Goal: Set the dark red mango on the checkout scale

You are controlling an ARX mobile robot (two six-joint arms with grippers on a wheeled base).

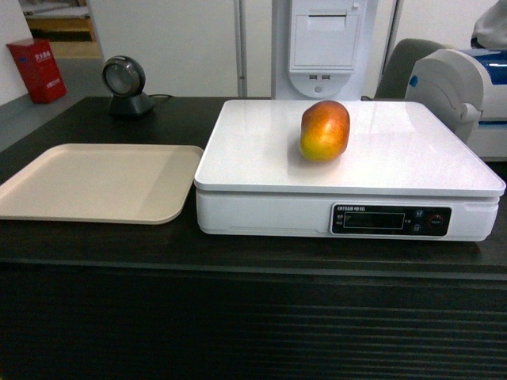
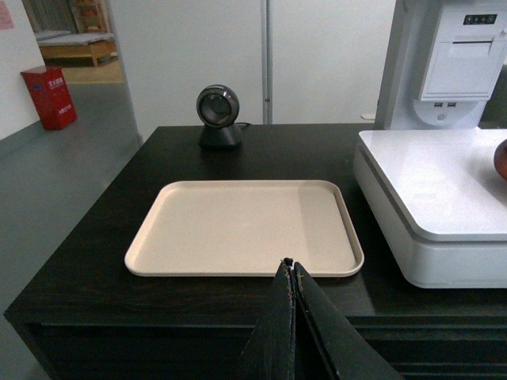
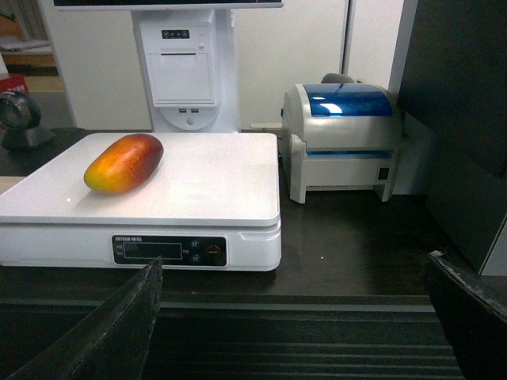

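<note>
Head view: slatted dark front of the checkout (image 1: 253, 324) fills the bottom edge, nearest the camera. On the counter top, the scale (image 1: 396, 158) sits right of centre, black display strip facing the camera. Dark red mango (image 1: 325, 130) lies on the white platform, toward the back, red on top and yellow-orange below, free of any contact. Beige tray (image 1: 95, 180) lies left of the scale, its right edge just beside the scale body. Round barcode scanner (image 1: 127, 85) stands behind the tray. White receipt printer stand (image 1: 326, 47) rises behind the scale; label printer (image 1: 459, 83) at far right. Red box (image 1: 36, 70) on the floor far left. Neither arm visible here.

Left wrist view: left gripper (image 2: 289, 265) at bottom centre, fingers pressed together with nothing between them, held in front of the tray's near rim, over the counter edge. Scale corner at right; a sliver of the mango shows at the right edge.

Right wrist view: right gripper (image 3: 293, 277) has its fingers spread wide, one at each lower corner, empty, below and in front of the counter edge. Mango rests on the scale's left half, well apart from the fingers. Label printer stands just right of the scale.
</note>
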